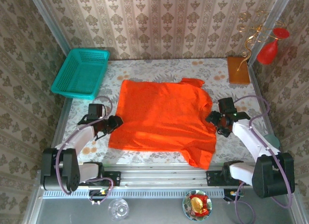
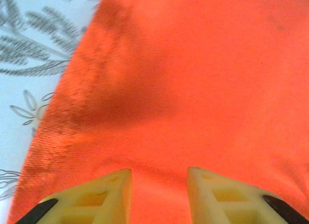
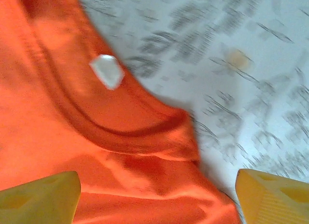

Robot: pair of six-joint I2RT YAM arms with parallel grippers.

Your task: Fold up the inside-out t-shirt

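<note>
Teal basket at the far-left corner of the floral table, brown-orange block far-right, red vase beyond it. Up front: 1 glass, 1 candy plate.

t-shirt: orange-red | basket: teal | tablecloth: pale floral | vase: red

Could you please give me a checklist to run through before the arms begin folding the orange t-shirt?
1. T-shirt spread flat on the table: ok.
2. Label visible at the collar: ok.
3. Left pincer over the shirt's edge, jaws apart: ok.
4. Right pincer open wide astride the collar: ok.
5. Either pincer touching cloth: cannot tell.
6. Teal basket apart from the shirt: ok.
</note>
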